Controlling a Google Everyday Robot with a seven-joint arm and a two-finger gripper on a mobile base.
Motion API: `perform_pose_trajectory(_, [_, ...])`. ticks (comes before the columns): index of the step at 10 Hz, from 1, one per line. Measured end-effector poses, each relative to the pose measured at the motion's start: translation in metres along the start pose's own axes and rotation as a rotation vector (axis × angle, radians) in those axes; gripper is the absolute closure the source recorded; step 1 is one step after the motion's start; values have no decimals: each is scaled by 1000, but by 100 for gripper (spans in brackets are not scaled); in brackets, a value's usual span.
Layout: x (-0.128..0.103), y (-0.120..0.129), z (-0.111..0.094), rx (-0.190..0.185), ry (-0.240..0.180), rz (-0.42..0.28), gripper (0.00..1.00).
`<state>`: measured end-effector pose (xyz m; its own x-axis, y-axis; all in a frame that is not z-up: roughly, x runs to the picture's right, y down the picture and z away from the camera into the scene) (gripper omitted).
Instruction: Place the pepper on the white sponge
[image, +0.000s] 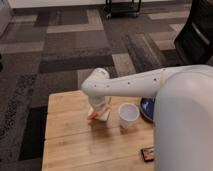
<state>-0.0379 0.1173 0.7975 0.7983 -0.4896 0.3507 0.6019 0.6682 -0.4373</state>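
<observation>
**Q:** Floor?
**A:** A carpet of rectangular grey, charcoal and beige tiles (60, 55) covers the room.
**Q:** Furniture?
**A:** A light wooden plank table (65, 145) stands in the foreground. A black wheeled cart (122, 7) is at the far edge, and a dark chair (197, 32) is at the right. My gripper (98, 114) hangs low over the table's middle.

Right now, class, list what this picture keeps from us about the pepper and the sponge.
1. Tool: hidden under the arm's wrist; its grip cannot be seen.
2. Pepper: only an orange tip shows below the wrist.
3. Sponge: mostly covered by the wrist.
4. Dark box: label too small.
</observation>
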Motion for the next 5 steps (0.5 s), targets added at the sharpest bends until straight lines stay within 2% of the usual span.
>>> perform_pose_trajectory(5, [0,0,1,-1,-1,-1,69])
